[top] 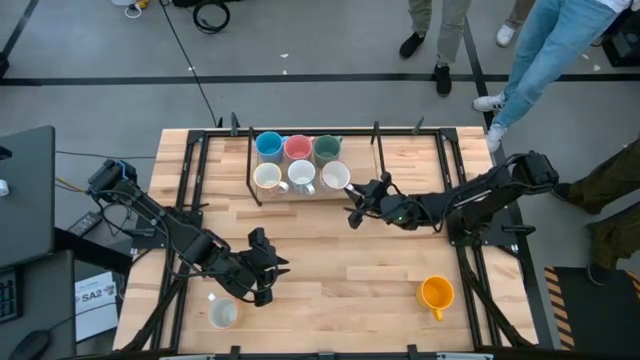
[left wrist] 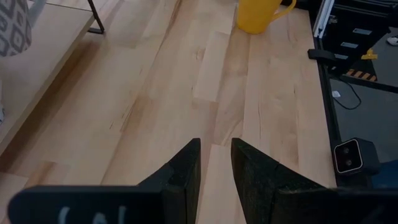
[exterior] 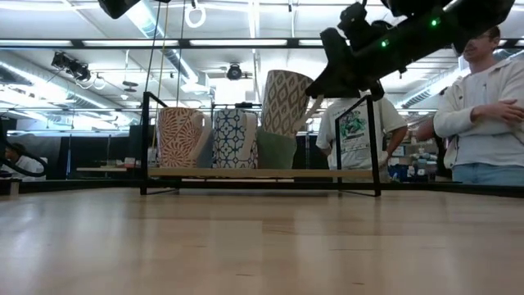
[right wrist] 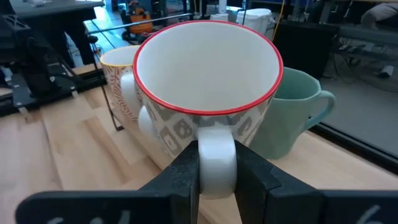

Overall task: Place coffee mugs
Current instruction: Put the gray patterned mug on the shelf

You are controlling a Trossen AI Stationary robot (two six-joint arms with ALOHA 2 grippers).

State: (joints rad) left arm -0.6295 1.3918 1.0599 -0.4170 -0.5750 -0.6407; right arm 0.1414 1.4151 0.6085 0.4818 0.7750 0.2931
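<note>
A low black-framed rack (top: 250, 185) with a wooden board stands at the table's far side. On it are blue (top: 268, 144), pink (top: 298, 148) and dark green (top: 327, 148) mugs, with two white mugs (top: 266, 177) (top: 301, 176) in front. My right gripper (top: 356, 207) is shut on a third white mug (top: 335, 176) with a red rim and grey pattern (right wrist: 208, 74), at the rack's right end. An orange mug (top: 437, 293) stands upright near the table's right near corner. A pale mug (top: 222, 313) stands near the near edge. My left gripper (top: 268, 268) hovers beside it, narrowly open (left wrist: 215, 163). My right gripper pinches the white side handle (right wrist: 216, 155) of the red-rimmed mug between its two fingers (right wrist: 180, 171). It comes from the table's right, slanting down. The mug (exterior: 286, 102) is held mouth up, slightly tilted, lifted clear above the rack's board (exterior: 262, 173).
The rack's thin black posts (exterior: 373, 143) rise around the mugs. Black arm rails (top: 190, 190) run along both table sides. Bare wood lies between the rack and the near edge. People stand beyond the far and right edges (exterior: 483, 106).
</note>
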